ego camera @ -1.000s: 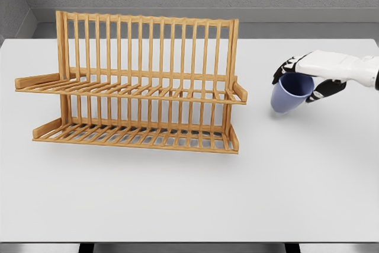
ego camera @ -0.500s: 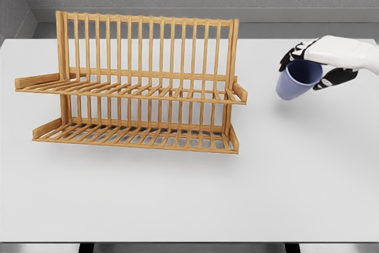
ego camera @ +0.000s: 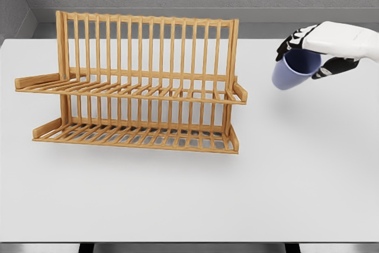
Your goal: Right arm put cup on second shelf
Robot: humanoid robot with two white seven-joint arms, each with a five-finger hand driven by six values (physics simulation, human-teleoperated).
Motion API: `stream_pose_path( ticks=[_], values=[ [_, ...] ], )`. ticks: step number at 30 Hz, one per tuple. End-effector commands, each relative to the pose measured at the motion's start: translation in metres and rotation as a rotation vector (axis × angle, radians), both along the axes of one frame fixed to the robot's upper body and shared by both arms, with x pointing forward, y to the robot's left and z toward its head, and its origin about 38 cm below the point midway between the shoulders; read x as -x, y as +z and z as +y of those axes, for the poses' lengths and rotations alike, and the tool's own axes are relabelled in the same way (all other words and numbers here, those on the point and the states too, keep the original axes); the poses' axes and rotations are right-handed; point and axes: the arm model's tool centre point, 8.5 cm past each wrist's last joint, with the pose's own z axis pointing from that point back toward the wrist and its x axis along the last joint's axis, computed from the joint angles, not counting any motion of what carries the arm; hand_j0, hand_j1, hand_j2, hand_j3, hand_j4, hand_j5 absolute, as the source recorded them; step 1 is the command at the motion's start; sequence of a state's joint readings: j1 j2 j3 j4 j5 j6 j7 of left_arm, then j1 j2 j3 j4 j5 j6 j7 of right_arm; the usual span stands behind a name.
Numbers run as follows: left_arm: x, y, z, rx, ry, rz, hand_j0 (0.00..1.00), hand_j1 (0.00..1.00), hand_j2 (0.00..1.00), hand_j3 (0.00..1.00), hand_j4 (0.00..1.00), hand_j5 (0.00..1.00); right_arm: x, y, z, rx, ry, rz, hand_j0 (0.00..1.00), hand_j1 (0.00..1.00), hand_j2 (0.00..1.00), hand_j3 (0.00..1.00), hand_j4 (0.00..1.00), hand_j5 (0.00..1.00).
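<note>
A blue cup [ego camera: 292, 70] hangs tilted in the air to the right of the wooden dish rack [ego camera: 133, 84], well above the table. My right hand [ego camera: 308, 51] grips it from above at the rim, fingers curled around it. The rack has two slatted shelves, an upper shelf [ego camera: 130, 90] and a lower shelf [ego camera: 135, 136], both bare. The cup is level with the upper shelf's height and apart from the rack's right end. The left arm does not show.
The white table [ego camera: 189, 194] spreads under everything, with its front edge near the bottom of the picture. A grey wall runs behind the table's far edge.
The right hand has lifted the cup higher and brought it slightly left toward the rack. The rack has not moved.
</note>
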State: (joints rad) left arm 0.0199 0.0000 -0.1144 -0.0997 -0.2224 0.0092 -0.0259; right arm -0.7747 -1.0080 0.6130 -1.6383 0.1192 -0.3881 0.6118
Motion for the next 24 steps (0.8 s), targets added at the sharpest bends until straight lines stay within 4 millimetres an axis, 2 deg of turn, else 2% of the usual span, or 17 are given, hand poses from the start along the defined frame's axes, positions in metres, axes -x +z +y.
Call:
stream_pose_path(
  ticks=[1, 6, 18, 24],
  values=[
    [0.000, 0.000, 0.000, 0.000, -0.001, 0.000, 1.00, 1.00, 1.00, 1.00, 1.00, 1.00, 0.002, 0.003, 0.003, 0.006, 0.006, -0.011, 0.69, 0.69, 0.69, 0.69, 0.69, 0.69],
    [0.000, 0.000, 0.000, 0.000, -0.001, 0.000, 1.00, 1.00, 1.00, 1.00, 1.00, 1.00, 0.005, 0.016, 0.012, 0.000, 0.006, -0.045, 0.69, 0.69, 0.69, 0.69, 0.69, 0.69],
    [0.000, 0.000, 0.000, 0.000, 0.001, 0.000, 1.00, 1.00, 1.00, 1.00, 1.00, 1.00, 0.011, 0.025, 0.030, -0.002, 0.045, -0.082, 0.68, 0.68, 0.68, 0.68, 0.68, 0.68],
    [0.000, 0.000, 0.000, 0.000, -0.001, 0.000, 1.00, 1.00, 1.00, 1.00, 1.00, 1.00, 0.008, 0.030, 0.050, -0.043, 0.095, -0.103, 0.69, 0.69, 0.69, 0.69, 0.69, 0.69]
  ],
)
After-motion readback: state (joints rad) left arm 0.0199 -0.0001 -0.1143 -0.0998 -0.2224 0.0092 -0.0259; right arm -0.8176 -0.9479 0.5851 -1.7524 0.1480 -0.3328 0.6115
